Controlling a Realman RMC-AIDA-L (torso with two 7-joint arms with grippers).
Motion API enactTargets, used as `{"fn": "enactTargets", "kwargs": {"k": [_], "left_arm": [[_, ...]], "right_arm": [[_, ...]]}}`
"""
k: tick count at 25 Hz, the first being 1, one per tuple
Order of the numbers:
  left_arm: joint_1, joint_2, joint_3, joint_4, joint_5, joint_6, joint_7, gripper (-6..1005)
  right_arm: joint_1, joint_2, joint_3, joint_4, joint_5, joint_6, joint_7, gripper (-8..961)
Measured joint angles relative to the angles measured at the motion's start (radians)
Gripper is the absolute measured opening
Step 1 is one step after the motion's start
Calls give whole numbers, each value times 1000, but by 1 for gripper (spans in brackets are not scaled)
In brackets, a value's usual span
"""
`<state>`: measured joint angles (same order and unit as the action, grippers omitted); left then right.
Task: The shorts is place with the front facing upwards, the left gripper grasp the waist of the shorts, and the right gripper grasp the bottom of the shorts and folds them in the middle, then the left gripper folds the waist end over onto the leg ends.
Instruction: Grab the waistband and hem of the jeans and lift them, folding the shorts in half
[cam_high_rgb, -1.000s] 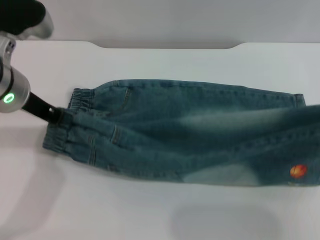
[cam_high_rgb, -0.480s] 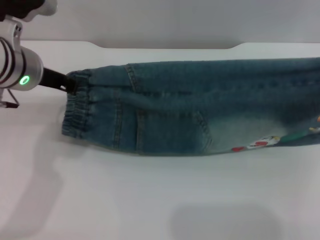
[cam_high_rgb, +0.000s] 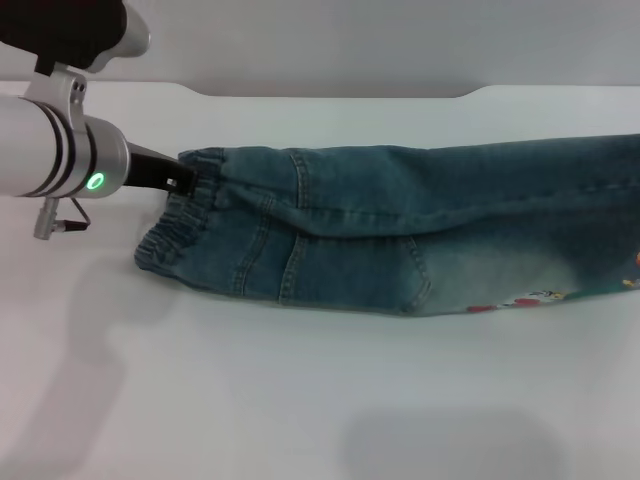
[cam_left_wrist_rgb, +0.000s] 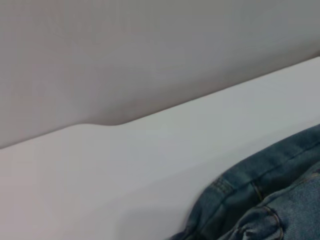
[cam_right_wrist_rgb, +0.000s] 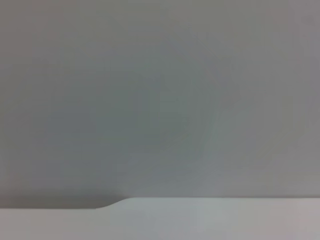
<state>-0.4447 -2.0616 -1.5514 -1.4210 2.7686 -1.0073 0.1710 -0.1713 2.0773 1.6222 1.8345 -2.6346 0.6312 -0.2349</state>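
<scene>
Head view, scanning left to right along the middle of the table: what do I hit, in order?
Left arm wrist with the green light → left gripper at the waistband → elastic waistband → folded denim shorts → coloured print near the leg ends, running out of frame at the right.

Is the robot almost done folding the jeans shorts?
About halfway. The shorts already lie doubled lengthwise on the table, one leg over the other. The left end effector grips the waistband. Left to do: folding that waist end over onto the leg ends.
</scene>
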Motion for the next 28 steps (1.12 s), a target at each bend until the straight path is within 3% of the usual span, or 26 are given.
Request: {"fn": "enactTargets", "kwargs": {"k": [11, 16, 18, 19, 22, 23, 28], "left_arm": [[24, 0, 32, 15, -17, 135, 1, 31], [40, -3, 100, 89, -25, 348, -13, 33], [40, -3, 100, 89, -25, 348, -13, 33], [58, -3, 143, 124, -29, 485, -27, 34], [60, -2, 154, 135, -29, 520, -30, 35], [58, -2, 154, 138, -29, 525, -31, 35], [58, -2, 149, 129, -29, 514, -35, 233]], "right_arm": [[6, -3, 21, -128, -1, -197, -52, 95], [44, -4, 22, -261, -3, -335, -100, 103], [54, -4, 12, -318, -3, -419, -112, 106], [63, -4, 7, -352, -3, -460, -117, 107], [94, -5, 5, -423, -3, -511, -123, 112], [105, -5, 6, -439, -3, -522, -126, 158], [101, -4, -40, -464, -4, -614, -150, 378]]}}
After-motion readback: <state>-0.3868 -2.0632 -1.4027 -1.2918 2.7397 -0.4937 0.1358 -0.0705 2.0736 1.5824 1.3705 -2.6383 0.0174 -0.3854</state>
